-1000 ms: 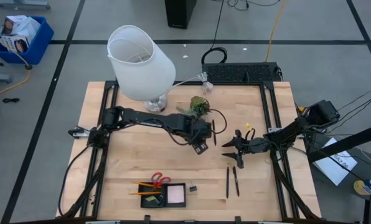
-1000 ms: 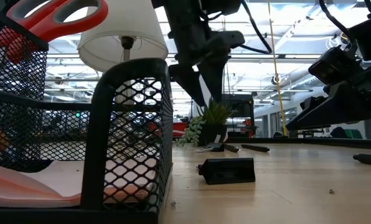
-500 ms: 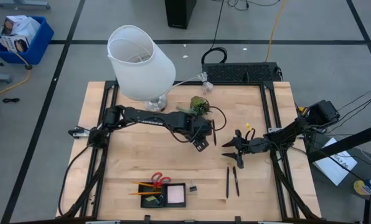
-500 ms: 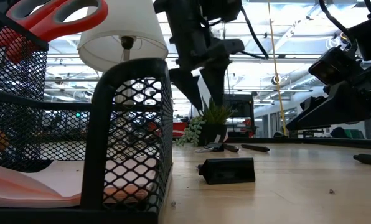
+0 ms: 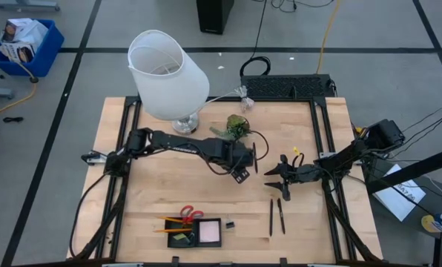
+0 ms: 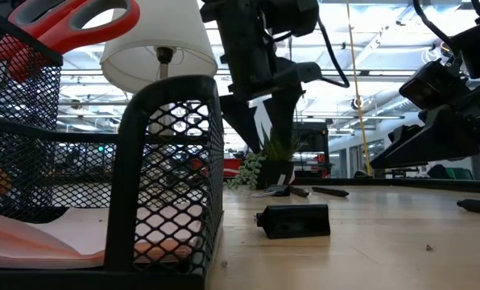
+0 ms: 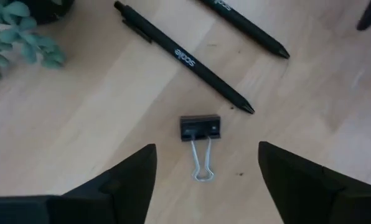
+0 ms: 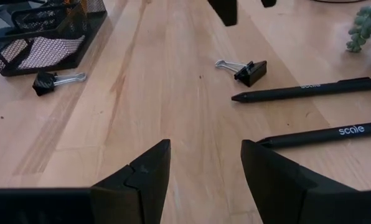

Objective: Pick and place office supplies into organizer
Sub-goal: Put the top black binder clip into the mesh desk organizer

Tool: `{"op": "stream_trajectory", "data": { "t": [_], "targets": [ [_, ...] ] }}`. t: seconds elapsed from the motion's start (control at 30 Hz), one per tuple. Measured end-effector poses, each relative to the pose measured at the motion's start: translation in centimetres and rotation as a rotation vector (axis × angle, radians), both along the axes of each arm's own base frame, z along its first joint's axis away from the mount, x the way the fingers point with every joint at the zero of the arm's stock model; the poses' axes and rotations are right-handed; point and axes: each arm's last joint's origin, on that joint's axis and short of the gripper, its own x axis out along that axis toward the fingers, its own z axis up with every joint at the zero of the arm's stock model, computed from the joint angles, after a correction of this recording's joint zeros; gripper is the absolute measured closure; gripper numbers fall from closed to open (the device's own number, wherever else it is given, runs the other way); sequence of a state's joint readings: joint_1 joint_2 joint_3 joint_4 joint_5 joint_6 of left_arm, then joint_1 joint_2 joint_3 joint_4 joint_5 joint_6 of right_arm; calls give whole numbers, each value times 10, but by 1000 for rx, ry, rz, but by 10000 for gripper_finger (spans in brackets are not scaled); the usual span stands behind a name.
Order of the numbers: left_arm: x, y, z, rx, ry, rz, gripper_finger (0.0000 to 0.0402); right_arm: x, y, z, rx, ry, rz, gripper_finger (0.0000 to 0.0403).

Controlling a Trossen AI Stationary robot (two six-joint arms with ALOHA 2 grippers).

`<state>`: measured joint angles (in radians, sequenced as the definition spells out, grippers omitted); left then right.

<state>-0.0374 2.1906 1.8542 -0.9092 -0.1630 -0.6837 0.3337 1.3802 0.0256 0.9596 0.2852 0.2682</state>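
My left gripper (image 5: 241, 172) hangs open, pointing down, over a small black binder clip (image 7: 200, 127) that lies flat on the wood; its fingers stand either side of the clip, above it. Two black pens (image 7: 184, 57) lie just beyond the clip, near the plant. My right gripper (image 5: 279, 176) waits open, low over the table to the right. The black mesh organizer (image 5: 206, 219) sits at the near edge with the pink sticky pad (image 5: 208, 233), the red-handled scissors (image 5: 191, 215) and orange pencils (image 5: 170, 221) in it. A second clip (image 5: 230, 223) lies beside the organizer.
A white lamp (image 5: 167, 73) and a small green plant (image 5: 237, 124) stand at the far side. Two more black pens (image 5: 276, 216) lie near the right gripper. A black keyboard-like box (image 5: 288, 86) is at the far edge. Bare wood lies between the grippers and the organizer.
My left gripper has turned a little about its wrist and come down slightly, opening wider above the clip. The right arm and the objects have kept still.
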Motion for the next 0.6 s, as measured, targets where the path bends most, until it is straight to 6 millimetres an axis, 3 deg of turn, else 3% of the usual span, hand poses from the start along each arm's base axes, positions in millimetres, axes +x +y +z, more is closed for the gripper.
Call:
{"op": "stream_trajectory", "data": {
  "t": [0.27,0.6],
  "targets": [
    [0,-7,0,20,3,-46,57,0,0,0,0,-1,0,211],
    [0,-8,0,3,8,-71,50,0,0,0,0,-1,0,211]
  ]
}}
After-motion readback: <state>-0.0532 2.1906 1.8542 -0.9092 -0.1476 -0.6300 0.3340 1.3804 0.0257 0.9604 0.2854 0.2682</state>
